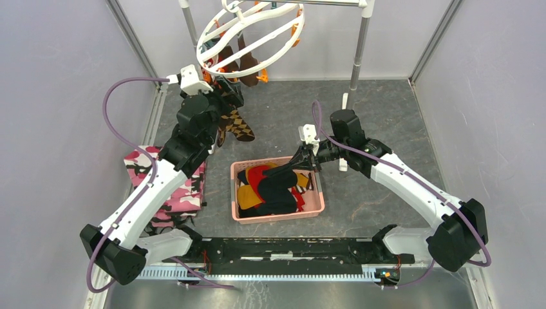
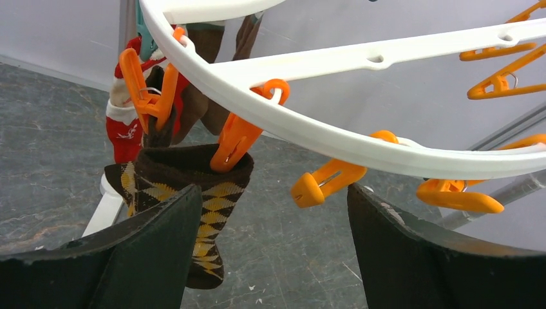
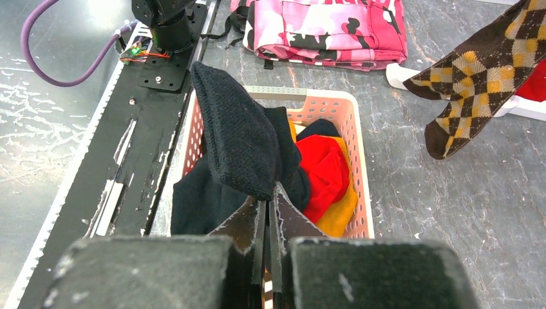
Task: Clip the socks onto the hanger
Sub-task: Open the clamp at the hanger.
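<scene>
Left gripper (image 2: 273, 206): jaws wide open, empty, just below the hanger (image 2: 302, 132) ring, upper left of the top view. Argyle sock (image 2: 222, 193) hangs from an orange clip (image 2: 235, 138), beside the left finger. Right gripper (image 3: 269, 196): jaws closed on a black sock (image 3: 235, 129), held over the pink basket (image 3: 357, 148) at frame centre. Red, yellow and black socks lie in the basket on the bench (image 3: 451, 206).

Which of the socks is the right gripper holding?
The black knit sock, pinched by the right gripper and held above the basket; the red sock and yellow sock lie loose inside.
</scene>
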Controlling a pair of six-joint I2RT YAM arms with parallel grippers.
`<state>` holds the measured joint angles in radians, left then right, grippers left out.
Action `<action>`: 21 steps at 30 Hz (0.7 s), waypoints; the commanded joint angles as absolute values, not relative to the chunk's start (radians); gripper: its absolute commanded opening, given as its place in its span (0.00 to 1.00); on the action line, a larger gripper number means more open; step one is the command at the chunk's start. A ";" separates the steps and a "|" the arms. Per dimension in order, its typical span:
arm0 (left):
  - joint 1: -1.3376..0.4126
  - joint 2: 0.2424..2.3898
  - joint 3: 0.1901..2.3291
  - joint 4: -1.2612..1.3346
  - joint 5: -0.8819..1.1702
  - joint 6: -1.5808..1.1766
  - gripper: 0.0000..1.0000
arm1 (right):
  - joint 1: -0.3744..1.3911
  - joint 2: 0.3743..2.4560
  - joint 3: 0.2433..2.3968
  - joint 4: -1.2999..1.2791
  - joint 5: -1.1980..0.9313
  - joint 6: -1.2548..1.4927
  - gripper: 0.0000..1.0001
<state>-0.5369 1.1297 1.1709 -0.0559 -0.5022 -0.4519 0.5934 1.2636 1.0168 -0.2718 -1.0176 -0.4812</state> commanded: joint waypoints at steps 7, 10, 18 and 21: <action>-0.520 1.102 1.183 -0.063 -0.467 -0.529 0.88 | 0.586 1.264 1.029 -0.263 -1.048 -0.489 0.00; -0.520 1.114 1.206 -0.089 -0.491 -0.557 0.87 | 0.585 1.265 1.029 -0.262 -1.049 -0.489 0.00; -0.520 1.085 1.196 -0.081 -0.433 -0.587 0.84 | 0.584 1.262 1.029 -0.265 -1.054 -0.492 0.00; -0.520 1.021 1.133 -0.012 -0.346 -0.534 0.86 | 0.584 1.264 1.029 -0.268 -1.057 -0.494 0.00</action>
